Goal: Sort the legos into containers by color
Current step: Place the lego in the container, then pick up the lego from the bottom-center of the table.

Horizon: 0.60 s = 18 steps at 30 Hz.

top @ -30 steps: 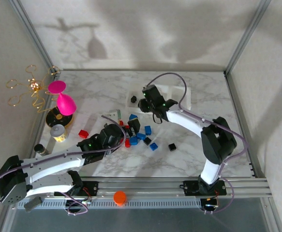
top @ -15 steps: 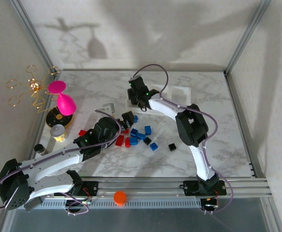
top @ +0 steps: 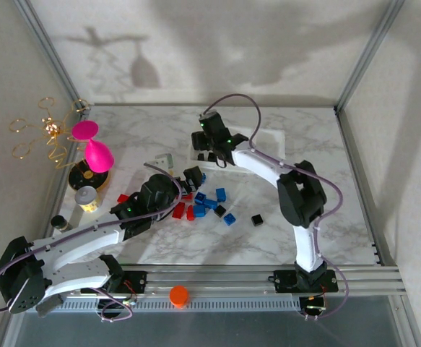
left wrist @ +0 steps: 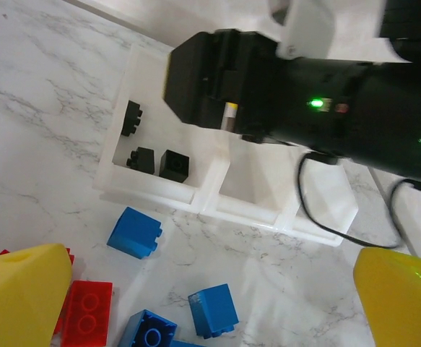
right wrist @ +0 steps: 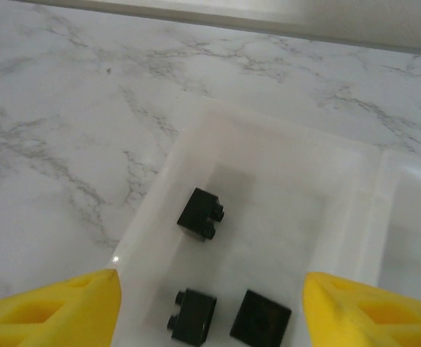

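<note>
Three white containers [top: 271, 141] stand in a row at the table's back middle. My right gripper [top: 209, 147] hovers open over the leftmost container [right wrist: 149, 189], its yellow fingers [right wrist: 51, 311] spread wide with nothing between them. Below it lie three black legos [right wrist: 201, 213] on that container's floor, also in the left wrist view [left wrist: 174, 165]. My left gripper [left wrist: 210, 293] is open high over the table by loose blue legos [left wrist: 214, 311] and red legos [left wrist: 87, 314], short of the containers' front wall [left wrist: 210, 184]. From above, my left gripper [top: 192, 177] sits at the scattered pile [top: 199, 210].
A pink goblet [top: 94, 152], gold wire ornament [top: 44, 134] and grey canister [top: 87, 196] crowd the left edge. An orange cap [top: 179, 295] rests on the front rail. Single black legos [top: 257, 219] and blue legos [top: 229, 218] lie right of the pile. A small grey piece [top: 165, 160] lies left of the containers.
My right gripper swung left to hover over the leftmost container and its jaws spread apart. My left arm shifted slightly away from the pile, then stayed.
</note>
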Available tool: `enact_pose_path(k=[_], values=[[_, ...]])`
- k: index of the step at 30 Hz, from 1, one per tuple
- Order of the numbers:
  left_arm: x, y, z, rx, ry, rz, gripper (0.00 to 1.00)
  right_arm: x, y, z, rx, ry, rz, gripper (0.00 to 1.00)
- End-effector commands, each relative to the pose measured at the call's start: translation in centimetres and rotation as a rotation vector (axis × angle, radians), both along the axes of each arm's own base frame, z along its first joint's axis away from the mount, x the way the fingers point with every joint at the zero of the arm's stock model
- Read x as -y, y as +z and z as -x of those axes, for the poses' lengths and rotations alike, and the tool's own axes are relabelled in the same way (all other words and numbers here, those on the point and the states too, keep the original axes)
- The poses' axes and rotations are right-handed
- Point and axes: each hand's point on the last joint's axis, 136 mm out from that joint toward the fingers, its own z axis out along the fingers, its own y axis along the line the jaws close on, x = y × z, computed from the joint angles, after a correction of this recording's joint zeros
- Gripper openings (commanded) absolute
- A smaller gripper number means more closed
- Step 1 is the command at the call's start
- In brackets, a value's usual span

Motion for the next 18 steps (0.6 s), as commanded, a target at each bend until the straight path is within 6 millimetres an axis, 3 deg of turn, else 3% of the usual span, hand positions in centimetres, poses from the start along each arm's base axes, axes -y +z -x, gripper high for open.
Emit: enact_pose_path(k=[1, 9, 18], values=[[0.8, 1.4, -0.2, 0.024, -0.030, 0.011, 1.00, 2.1, 2.6, 0.9, 0.015, -0.003, -0.056, 0.70], [2.3, 0.7, 1.1, 0.010, -0.087, 0.005, 1.00, 6.7, 1.4, 5.2, -0.065, -0.032, -0.037, 0.73], [4.0, -0.9, 3.0, -0.030, -0.142, -0.006, 1.00, 11.6, -3.5, 11.1, -0.242, -0.098, 0.037, 0.76]])
